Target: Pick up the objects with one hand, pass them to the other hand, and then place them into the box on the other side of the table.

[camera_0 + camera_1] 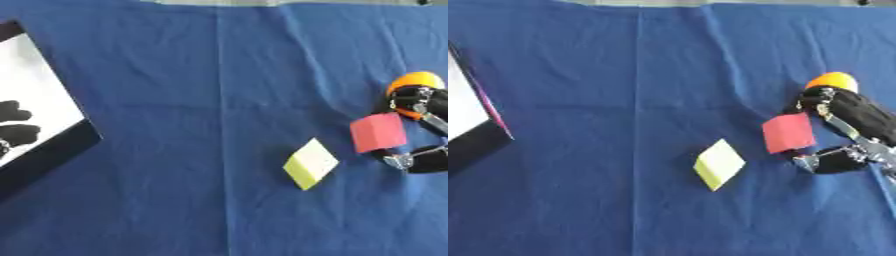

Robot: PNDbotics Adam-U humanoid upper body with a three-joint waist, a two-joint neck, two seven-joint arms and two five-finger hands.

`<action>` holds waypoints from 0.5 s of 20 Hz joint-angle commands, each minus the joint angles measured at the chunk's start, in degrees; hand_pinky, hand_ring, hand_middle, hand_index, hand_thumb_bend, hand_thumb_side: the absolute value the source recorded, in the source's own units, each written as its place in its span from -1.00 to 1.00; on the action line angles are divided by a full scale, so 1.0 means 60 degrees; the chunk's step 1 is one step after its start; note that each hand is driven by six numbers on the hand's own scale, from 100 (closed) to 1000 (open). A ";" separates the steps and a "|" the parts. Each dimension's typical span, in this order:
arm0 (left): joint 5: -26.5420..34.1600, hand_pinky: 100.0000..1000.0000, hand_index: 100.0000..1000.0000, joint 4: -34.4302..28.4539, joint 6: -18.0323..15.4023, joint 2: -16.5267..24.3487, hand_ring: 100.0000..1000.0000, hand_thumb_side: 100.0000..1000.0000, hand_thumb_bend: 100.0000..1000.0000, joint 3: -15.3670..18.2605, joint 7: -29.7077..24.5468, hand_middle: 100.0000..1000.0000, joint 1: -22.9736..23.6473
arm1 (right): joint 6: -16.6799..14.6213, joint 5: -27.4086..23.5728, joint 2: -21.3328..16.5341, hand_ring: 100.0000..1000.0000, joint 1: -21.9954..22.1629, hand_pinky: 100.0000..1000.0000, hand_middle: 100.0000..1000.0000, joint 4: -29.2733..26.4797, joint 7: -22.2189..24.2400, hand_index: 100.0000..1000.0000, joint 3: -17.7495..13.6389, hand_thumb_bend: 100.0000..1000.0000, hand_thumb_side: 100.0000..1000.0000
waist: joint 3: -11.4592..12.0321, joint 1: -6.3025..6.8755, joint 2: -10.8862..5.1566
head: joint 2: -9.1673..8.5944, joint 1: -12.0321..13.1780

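Across the whole surface lies a blue cloth (pixel 175 100). At the left edge sits the box (pixel 39 125), white inside with a black rim, and the left hand's dark fingers show over it. Over on the right side, the right hand (pixel 846 135) comes in from the edge. Its fingers (pixel 820 107) and thumb are open at a pink block (pixel 787 132), one above it and one below. An orange ball (pixel 833 80) sits just behind the hand. Near the pink block, a little to its left, a yellow block (pixel 311 164) lies alone on the cloth.
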 commanded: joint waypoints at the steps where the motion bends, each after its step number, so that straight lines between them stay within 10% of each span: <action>1: 0.0018 0.42 0.49 -0.0127 -0.0026 0.0204 0.24 0.81 -0.97 0.0046 -0.0014 0.26 0.0031 | -0.0126 -0.0315 -0.0494 0.22 -0.0142 0.72 -0.13 -0.0083 -0.0023 0.24 -0.0248 -0.38 -1.00 | -0.0053 0.0148 -0.0335 | 0.0013 0.0018; 10: 0.0098 0.42 0.49 -0.0127 -0.0061 0.0180 0.23 0.77 -0.99 0.0028 -0.0061 0.26 0.0026 | -0.0639 -0.2896 -0.0911 0.18 -0.1224 0.65 -0.13 -0.0083 0.0116 0.25 -0.0298 -0.38 -1.00 | -0.0077 0.0272 -0.0539 | -0.0031 -0.0099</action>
